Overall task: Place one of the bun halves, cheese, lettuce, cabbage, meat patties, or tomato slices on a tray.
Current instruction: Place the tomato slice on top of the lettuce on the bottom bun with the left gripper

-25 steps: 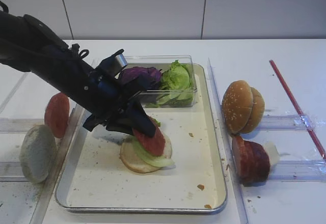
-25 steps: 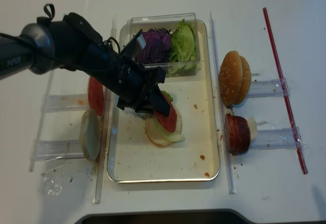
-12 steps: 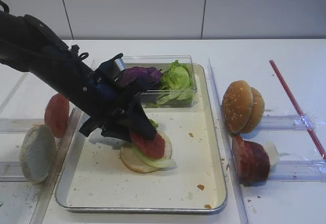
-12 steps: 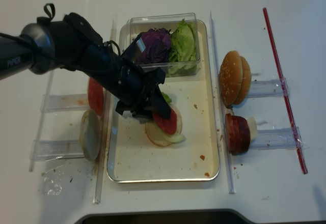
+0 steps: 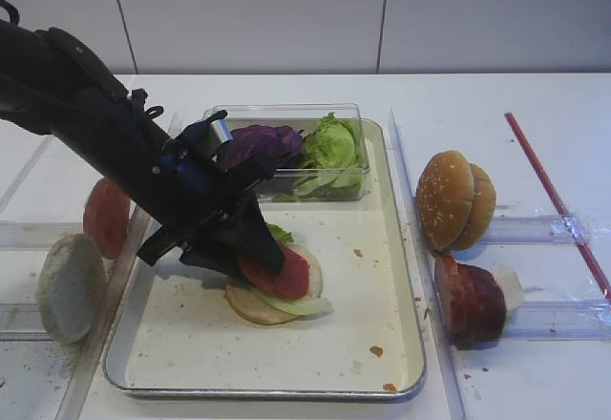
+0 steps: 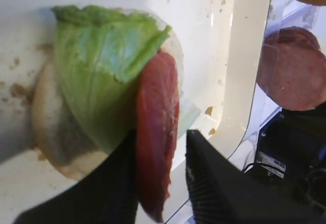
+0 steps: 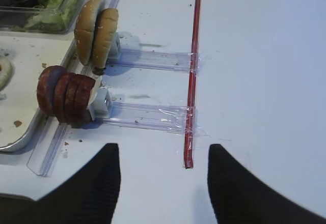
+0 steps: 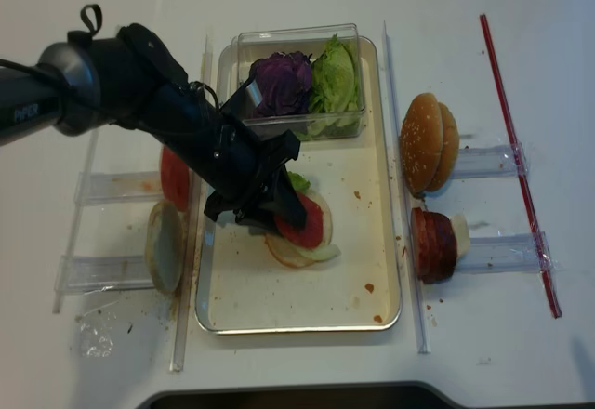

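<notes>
On the tray [image 5: 334, 344] [image 8: 307, 297] [image 6: 193, 10] lies a pale bun half [image 5: 250, 305] [image 6: 56, 137] with a lettuce leaf [image 6: 97, 71] [image 5: 298, 304] on it. A tomato slice [image 5: 284, 273] [image 6: 155, 152] [image 8: 303, 224] lies tilted on top. My left gripper [image 5: 263, 258] [image 6: 160, 135] [image 8: 279, 216] is low over this stack and partly open. The slice leans against one finger, with a gap to the other. Off to the right, above bare table, my right gripper [image 7: 163, 150] is open with nothing between its fingers.
A clear box at the tray's far end holds purple cabbage [image 5: 263, 140] and lettuce [image 5: 329, 148]. Left racks hold tomato slices [image 5: 105, 215] and a pale bun half [image 5: 69, 288]. Right racks hold sesame buns [image 5: 453, 200] [image 7: 97, 30] and meat patties [image 5: 470, 298] [image 7: 66, 95]. A red strip [image 7: 192, 76] lies beyond.
My left gripper lowered the tomato slice onto the lettuce and bun, then opened partway and stayed close to the slice. The right arm has not moved.
</notes>
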You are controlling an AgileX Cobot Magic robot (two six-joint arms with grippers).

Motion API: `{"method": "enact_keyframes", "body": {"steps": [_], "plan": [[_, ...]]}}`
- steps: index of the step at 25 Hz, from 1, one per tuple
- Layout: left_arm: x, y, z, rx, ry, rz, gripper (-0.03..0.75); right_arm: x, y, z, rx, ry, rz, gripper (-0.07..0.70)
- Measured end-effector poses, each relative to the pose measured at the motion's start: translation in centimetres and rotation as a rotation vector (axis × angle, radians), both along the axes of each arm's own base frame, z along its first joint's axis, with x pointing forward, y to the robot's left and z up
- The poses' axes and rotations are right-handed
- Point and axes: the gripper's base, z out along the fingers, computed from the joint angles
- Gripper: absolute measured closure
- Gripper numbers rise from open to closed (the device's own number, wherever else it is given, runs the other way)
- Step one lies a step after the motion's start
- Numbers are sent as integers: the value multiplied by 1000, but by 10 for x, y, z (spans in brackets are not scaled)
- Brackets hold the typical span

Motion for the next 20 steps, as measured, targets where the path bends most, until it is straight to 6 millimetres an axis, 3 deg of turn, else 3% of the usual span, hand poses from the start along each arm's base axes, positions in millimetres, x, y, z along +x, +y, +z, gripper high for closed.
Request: {"method": "enact_keyframes", "body": {"steps": [20], "plan": [[12, 8, 16, 174, 4, -14, 526, 0, -1, 0, -2, 1, -5, 234]]}}
